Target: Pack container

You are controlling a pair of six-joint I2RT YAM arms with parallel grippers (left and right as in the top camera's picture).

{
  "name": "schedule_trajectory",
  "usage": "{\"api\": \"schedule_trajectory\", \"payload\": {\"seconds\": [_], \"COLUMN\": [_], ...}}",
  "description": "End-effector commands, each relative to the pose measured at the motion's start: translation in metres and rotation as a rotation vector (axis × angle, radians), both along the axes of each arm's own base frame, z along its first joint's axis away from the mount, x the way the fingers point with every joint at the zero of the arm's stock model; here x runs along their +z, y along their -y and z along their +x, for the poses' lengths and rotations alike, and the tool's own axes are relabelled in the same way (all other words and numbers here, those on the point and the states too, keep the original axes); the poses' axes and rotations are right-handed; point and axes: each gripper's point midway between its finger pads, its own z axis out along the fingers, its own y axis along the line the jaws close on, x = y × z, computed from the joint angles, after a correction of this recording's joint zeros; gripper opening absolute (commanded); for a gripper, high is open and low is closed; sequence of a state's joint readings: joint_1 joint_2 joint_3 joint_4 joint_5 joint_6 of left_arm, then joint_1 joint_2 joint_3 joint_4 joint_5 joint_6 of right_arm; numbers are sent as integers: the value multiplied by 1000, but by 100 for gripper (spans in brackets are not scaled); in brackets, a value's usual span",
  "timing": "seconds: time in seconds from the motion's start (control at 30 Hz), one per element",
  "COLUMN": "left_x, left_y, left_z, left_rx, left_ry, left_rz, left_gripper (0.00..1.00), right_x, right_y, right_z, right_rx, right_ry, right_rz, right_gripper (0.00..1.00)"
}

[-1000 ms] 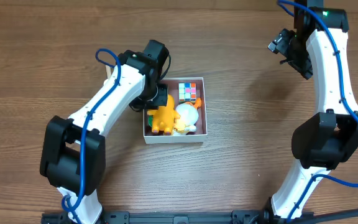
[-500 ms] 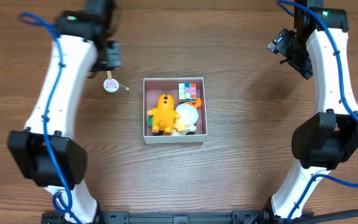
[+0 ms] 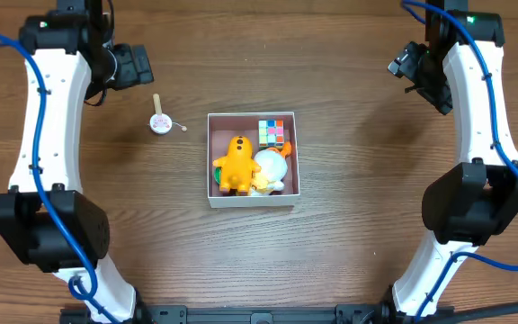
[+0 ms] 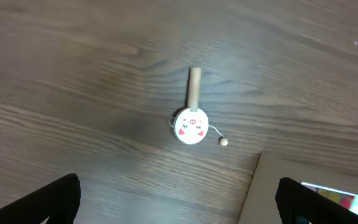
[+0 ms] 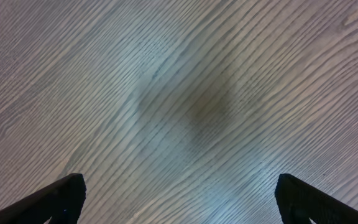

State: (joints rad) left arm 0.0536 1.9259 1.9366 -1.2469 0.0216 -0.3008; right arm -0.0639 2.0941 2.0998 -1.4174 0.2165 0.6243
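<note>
The container (image 3: 209, 153), a white-walled square box, sits mid-table and holds a yellow toy (image 3: 235, 162), a white toy (image 3: 270, 166) and a colour cube (image 3: 273, 132). A small round pig-face drum toy with a wooden handle (image 3: 160, 122) lies on the table left of the box. My left gripper (image 3: 142, 67) hangs open behind and to the left of that toy. In the left wrist view the drum toy (image 4: 191, 124) lies ahead of the left gripper (image 4: 179, 205), and the container's corner (image 4: 272, 193) shows at lower right. My right gripper (image 3: 405, 65) is open at the back right, and the right wrist view shows it (image 5: 180, 199) over bare wood.
The wooden table (image 3: 358, 180) runs all round the box. Both arm bases stand at the near edge, left (image 3: 48, 229) and right (image 3: 470, 207).
My left arm has swung from the container's left edge to the back left, and its gripper has opened. The drum toy now shows on the table. The right arm has not moved.
</note>
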Motion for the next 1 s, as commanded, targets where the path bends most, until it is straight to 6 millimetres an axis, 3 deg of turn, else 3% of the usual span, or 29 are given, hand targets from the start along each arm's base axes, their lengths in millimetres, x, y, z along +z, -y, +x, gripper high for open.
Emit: {"api": "schedule_trajectory", "payload": {"seconds": [0.0, 0.2, 0.47, 0.57, 0.97], "left_x": [-52, -118, -155, -163, -163], "left_y": [8, 26, 20, 19, 17], "left_z": [-4, -4, 15, 18, 34], "left_rx": [32, -4, 9, 10, 31], "left_ry": [-167, -324, -311, -314, -251], "left_rz": [15, 31, 78, 80, 87], "left_gripper": [100, 100, 100, 100, 100], "right_x": [9, 9, 9, 9, 8], "right_y": [2, 2, 2, 2, 2], "right_z": [-1, -1, -1, -1, -1], "right_rx": [-6, -6, -6, -6, -6], "right_ry": [22, 22, 22, 22, 22], "right_rz": [-8, -8, -8, -8, -8], "right_gripper": [100, 100, 100, 100, 100]}}
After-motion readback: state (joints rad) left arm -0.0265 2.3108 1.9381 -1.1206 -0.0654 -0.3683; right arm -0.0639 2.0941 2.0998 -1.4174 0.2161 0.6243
